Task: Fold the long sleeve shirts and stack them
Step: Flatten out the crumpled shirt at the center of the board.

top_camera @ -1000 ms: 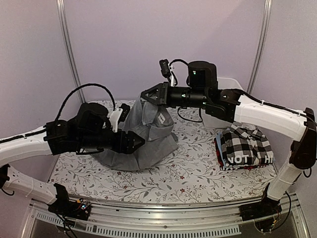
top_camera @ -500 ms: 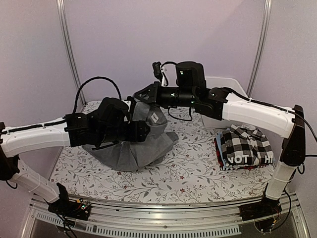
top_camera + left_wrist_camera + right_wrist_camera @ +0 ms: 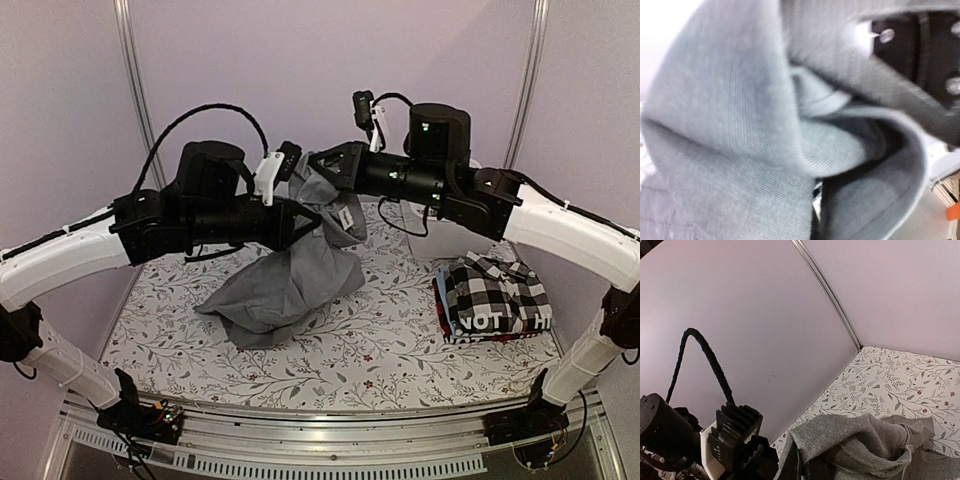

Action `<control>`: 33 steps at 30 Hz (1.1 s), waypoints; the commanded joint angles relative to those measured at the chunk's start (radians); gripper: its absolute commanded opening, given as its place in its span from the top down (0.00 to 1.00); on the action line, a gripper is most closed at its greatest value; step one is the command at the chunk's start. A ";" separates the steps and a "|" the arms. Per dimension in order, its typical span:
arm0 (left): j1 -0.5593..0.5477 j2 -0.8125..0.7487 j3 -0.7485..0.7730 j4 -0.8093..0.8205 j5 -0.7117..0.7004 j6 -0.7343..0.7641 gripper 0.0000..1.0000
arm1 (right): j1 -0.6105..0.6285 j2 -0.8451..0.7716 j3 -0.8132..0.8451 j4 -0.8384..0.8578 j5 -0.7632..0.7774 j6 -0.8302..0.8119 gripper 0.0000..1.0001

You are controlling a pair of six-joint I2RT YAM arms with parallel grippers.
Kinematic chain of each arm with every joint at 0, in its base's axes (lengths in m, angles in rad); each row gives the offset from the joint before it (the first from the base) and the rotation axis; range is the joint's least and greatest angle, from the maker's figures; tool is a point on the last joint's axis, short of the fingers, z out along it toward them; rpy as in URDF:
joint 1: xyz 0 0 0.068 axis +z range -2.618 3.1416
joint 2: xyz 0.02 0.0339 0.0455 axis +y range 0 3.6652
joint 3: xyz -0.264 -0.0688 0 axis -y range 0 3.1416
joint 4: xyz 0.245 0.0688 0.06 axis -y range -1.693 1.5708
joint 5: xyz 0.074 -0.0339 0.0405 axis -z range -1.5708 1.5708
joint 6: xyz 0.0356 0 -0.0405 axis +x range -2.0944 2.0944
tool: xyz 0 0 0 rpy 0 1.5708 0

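Note:
The plain grey shirt [image 3: 285,285] hangs bunched over the middle of the table, its lower part resting on the cloth. My left gripper [image 3: 300,222] is shut on a fold near its top, and grey fabric [image 3: 740,150] fills the left wrist view and hides the fingertips. My right gripper [image 3: 322,170] is shut on the upper edge of the same shirt [image 3: 865,440], just above and behind the left one. On the right lies a folded stack with the black-and-white checked shirt [image 3: 495,285] on top and the dark "NOT" shirt [image 3: 480,322] beneath it.
The table carries a floral cloth [image 3: 400,350]. A white bin [image 3: 432,238] stands at the back right behind the right arm. The left arm's wrist and cable [image 3: 732,437] sit close beside my right gripper. Purple walls enclose the back and sides.
The left gripper has shut on the grey shirt. Both grippers have risen and shifted right, pulling the shirt's top up off the table.

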 commanded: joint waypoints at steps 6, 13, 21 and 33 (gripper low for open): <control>-0.006 0.090 0.407 0.031 0.417 0.189 1.00 | 0.008 -0.291 -0.008 0.027 0.138 -0.240 1.00; 0.370 0.141 0.199 0.127 0.583 -0.084 1.00 | -0.095 -0.080 0.129 -0.185 0.112 -0.206 1.00; 0.660 0.336 0.114 0.134 0.660 -0.172 0.32 | -0.349 0.361 0.253 -0.176 -0.085 -0.038 1.00; 0.456 0.164 -0.095 0.009 0.492 -0.109 0.16 | -0.375 0.568 0.417 -0.336 -0.048 -0.096 0.37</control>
